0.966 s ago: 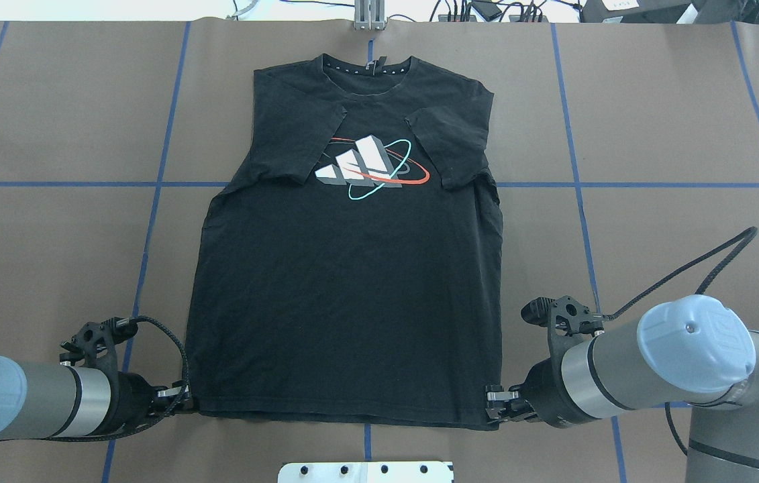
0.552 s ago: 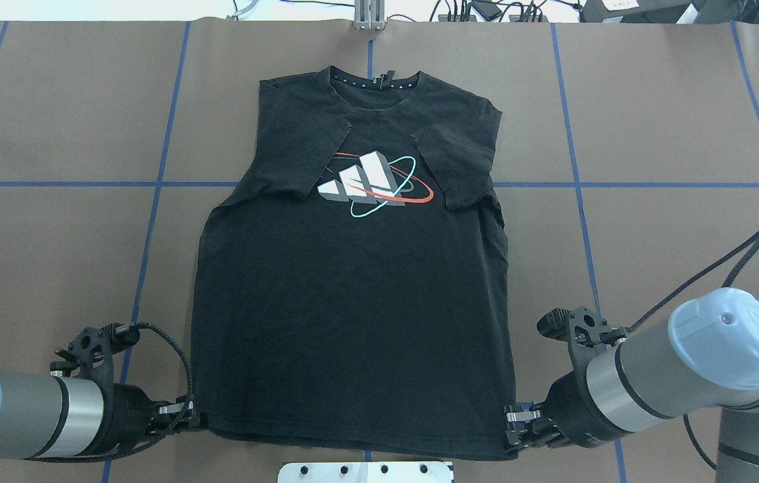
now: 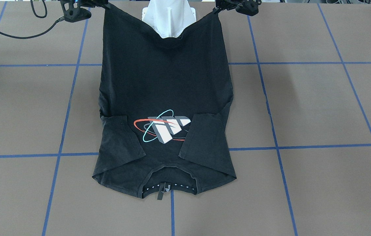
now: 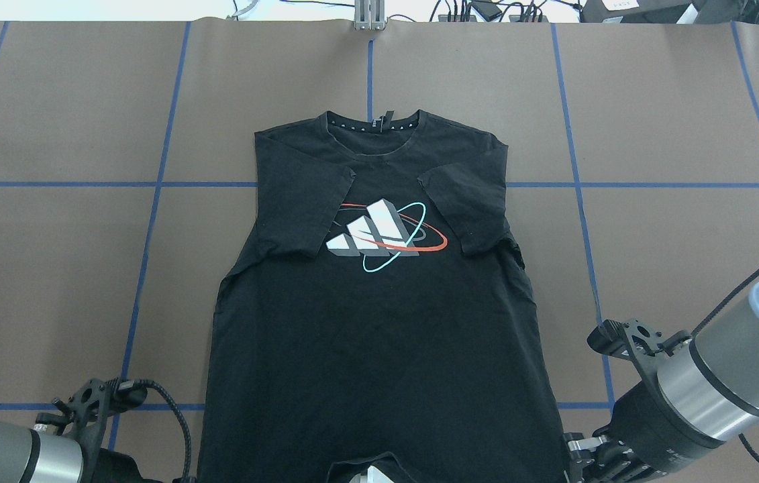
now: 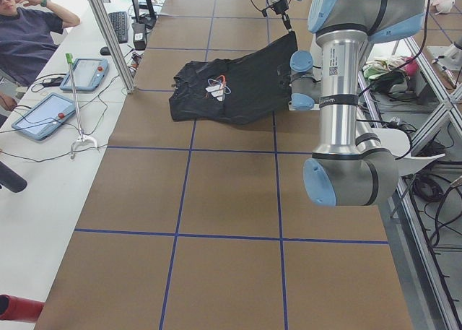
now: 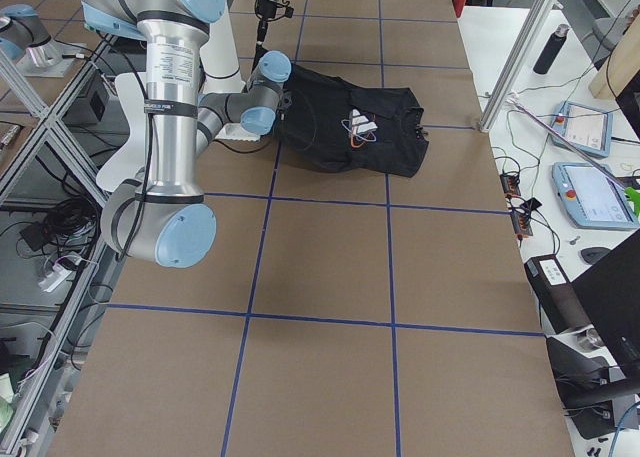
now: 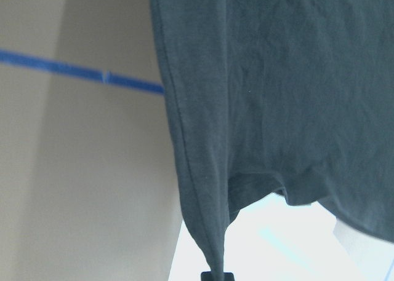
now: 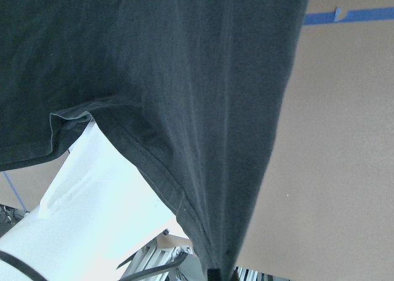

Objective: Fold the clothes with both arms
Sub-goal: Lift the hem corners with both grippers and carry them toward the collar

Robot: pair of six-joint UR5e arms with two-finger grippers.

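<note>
My left fingers (image 3: pixel 219 9) and right fingers (image 4: pixel 577 448) each pinch a lifted end of the black T-shirt's (image 4: pixel 379 335) hem (image 3: pixel 172 42); carry both up, taut, away from the collar (image 4: pixel 372 127).

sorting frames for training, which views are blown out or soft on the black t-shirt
Left wrist-mounted view: the black short-sleeved T-shirt reads washed-out teal and soft, the white surface below it blown out. Right wrist-mounted view: that white surface is overexposed, fabric dark. Overhead exterior and front-facing views: even light, grey-white block graphic crisp, no glare.
</note>
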